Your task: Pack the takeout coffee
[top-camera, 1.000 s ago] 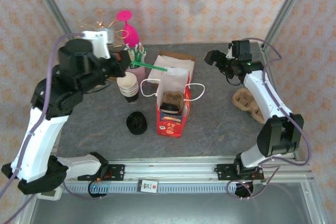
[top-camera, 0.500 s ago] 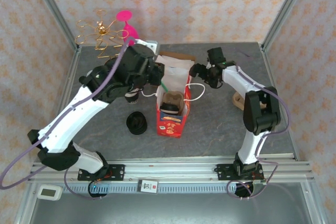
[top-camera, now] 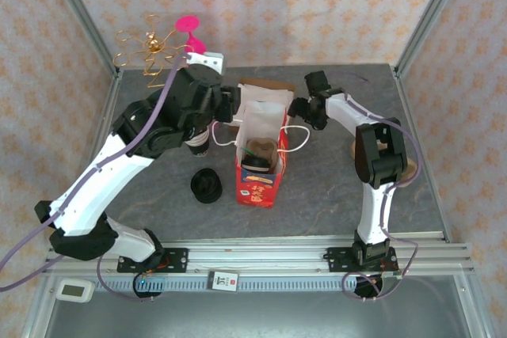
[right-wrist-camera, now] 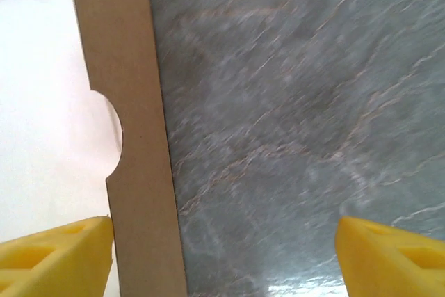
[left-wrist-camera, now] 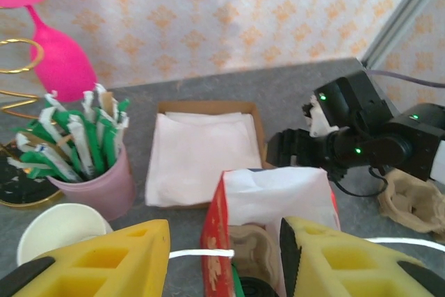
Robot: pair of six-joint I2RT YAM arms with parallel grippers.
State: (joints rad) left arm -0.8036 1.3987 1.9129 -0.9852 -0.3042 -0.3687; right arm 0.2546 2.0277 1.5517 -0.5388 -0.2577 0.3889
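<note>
The red takeout bag [top-camera: 257,180] stands open mid-table, holding a brown cup carrier [top-camera: 261,150] with a black-lidded coffee cup [top-camera: 255,166]. My left gripper [top-camera: 232,112] hovers open at the bag's back left corner. In the left wrist view its yellow fingers [left-wrist-camera: 104,259] straddle the bag's red left wall [left-wrist-camera: 214,241] and a white handle cord [left-wrist-camera: 198,253]. A green straw [left-wrist-camera: 236,286] pokes up inside the bag. My right gripper [top-camera: 303,110] is open over the right edge of the napkin box [right-wrist-camera: 132,137], its fingertips [right-wrist-camera: 393,255] wide apart and holding nothing.
A pink cup of green straws [left-wrist-camera: 90,165], a stack of paper cups [top-camera: 196,134] and a loose black lid [top-camera: 207,185] sit left of the bag. A pink goblet [top-camera: 190,33] and gold wire stand [top-camera: 150,49] are at the back left. Spare carriers [left-wrist-camera: 417,199] lie right.
The left arm swung from the straw cup to the bag with a green straw, and its jaws opened there. The right arm came down toward the napkin box.
</note>
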